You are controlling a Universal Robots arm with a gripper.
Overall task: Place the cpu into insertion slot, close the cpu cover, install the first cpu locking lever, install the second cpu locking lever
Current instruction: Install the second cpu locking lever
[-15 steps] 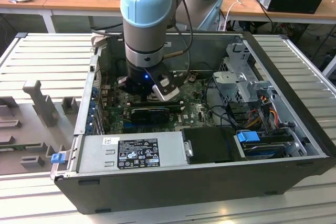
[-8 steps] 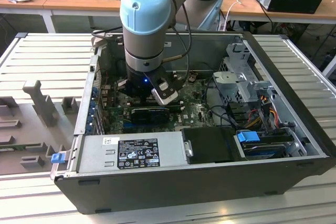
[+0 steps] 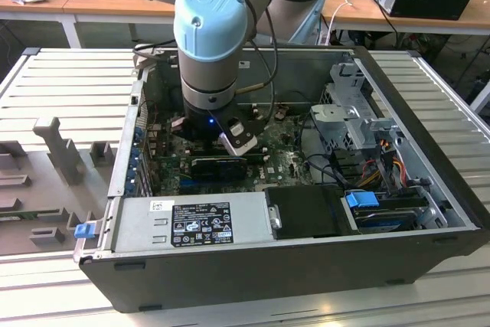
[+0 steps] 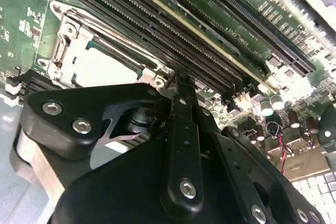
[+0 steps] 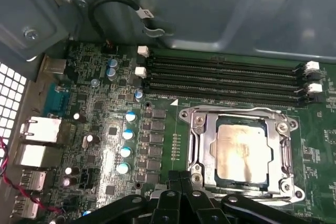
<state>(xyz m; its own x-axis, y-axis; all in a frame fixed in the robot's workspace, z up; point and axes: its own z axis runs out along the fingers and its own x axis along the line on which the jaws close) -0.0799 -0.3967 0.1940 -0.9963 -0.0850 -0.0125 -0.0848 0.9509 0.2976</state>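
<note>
Gripper (image 5: 181, 178) black, fingers brought together to a narrow tip with nothing held between them, in both wrist views. Its tip sits just beside the near edge of the socket; whether it touches the metal cannot be told.

Pale beige-silver square cpu (image 5: 243, 151) lies flat inside the insertion slot (image 5: 213, 182), a dark socket recess with a silvery rim. Thin silvery cpu cover (image 5: 239, 117), a frame plate with a cut-out centre, lies down over the chip, whose face shows through the opening. In the second wrist view the same chip (image 4: 100, 67) shows pale and blurred inside the frame (image 4: 65, 38), just beyond the closed fingertips (image 4: 181, 85).

Long black memory slots (image 5: 226, 80) with white end clips run parallel just beside the socket on the green motherboard (image 5: 100, 129). Row of small blue-topped capacitors (image 5: 126, 150) stands between the socket and the silver rear ports (image 5: 37, 145).

In the exterior view the grey and pale blue robot arm (image 3: 210, 28) reaches straight down into the open black computer case (image 3: 306, 266), which lies on its side on a ribbed grey table (image 3: 69, 89). Grey power supply (image 3: 191, 220) with a label fills the near side of the case.
</note>
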